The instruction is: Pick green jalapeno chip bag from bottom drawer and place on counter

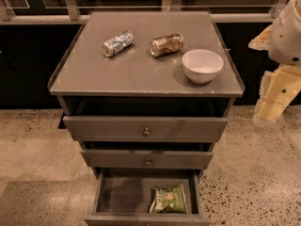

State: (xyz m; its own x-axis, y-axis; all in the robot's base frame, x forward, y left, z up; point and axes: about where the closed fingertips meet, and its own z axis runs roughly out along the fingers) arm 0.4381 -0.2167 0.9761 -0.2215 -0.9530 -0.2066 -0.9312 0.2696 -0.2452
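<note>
The green jalapeno chip bag [169, 200] lies flat in the open bottom drawer [120, 192], at its front right. The drawer is pulled out below two shallower drawers with round knobs. The counter [141, 69] is the grey metal top of the cabinet. My gripper [269, 110] hangs at the far right of the view, beside the cabinet's right side above the height of the counter. It is well away from the bag and holds nothing that I can see.
On the counter lie a crushed silver can [117, 43] at the back left and a brownish-gold can [166, 44] at the back middle. A white bowl [202, 65] stands at the right. Speckled floor surrounds the cabinet; a dark railing runs behind it.
</note>
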